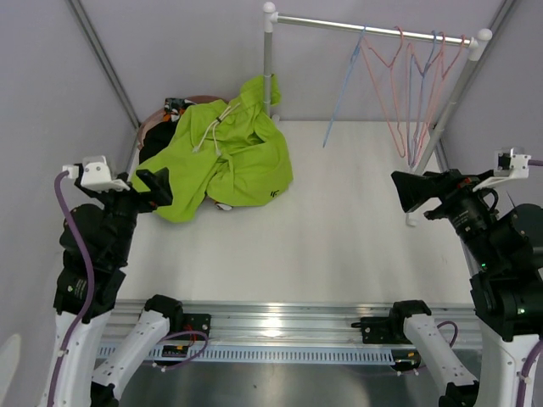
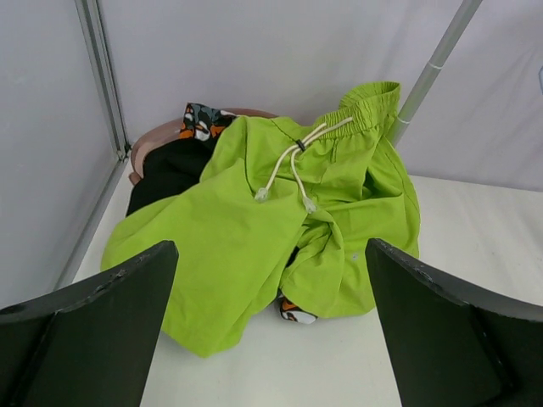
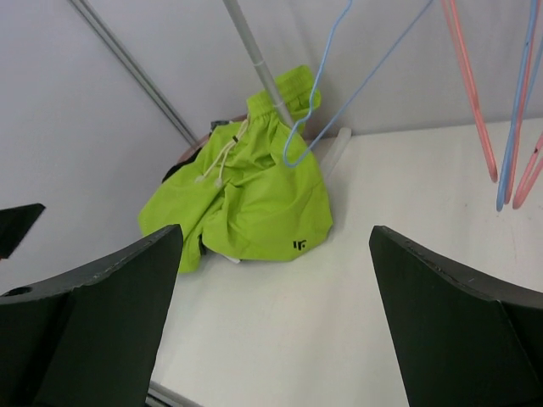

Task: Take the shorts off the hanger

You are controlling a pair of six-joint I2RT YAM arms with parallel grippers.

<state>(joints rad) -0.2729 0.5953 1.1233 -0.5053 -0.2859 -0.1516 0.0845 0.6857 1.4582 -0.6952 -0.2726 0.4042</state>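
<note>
White tabletop (image 1: 339, 220) fills the workspace, walled by pale panels on the left, the right and the far side. Across the far right stands a metal clothes rail (image 1: 373, 30), its left post (image 1: 268, 68) rising from the table near the middle of the far edge.

Lime-green shorts (image 1: 229, 153) lie in a crumpled heap on the table at the far left, just beside that post, with the elastic waistband leaning up against it. They are on no hanger. From the left wrist view the shorts (image 2: 254, 229) drape partly over a black garment (image 2: 170, 174) and a pinkish rim (image 2: 153, 136) in the corner.

The left gripper (image 1: 153, 188) hovers near the heap's left edge, touching nothing; its wrist view shows the jaws spread wide and empty, the gripper (image 2: 271, 246) framing the shorts. The right gripper (image 1: 416, 191) hangs well apart from the shorts, near the rail's right post, and its own view shows the gripper (image 3: 276, 233) likewise wide apart and holding nothing.

A bare blue wire hanger (image 1: 344, 89) dangles from the rail, tilted towards the shorts. To its right hangs a cluster of pink and blue hangers (image 1: 416, 93), all bare.

A white drawstring (image 2: 288, 165) trails down from the waistband, both ends loose on the fabric. A small dark logo (image 3: 299, 245) marks one leg's hem.
</note>
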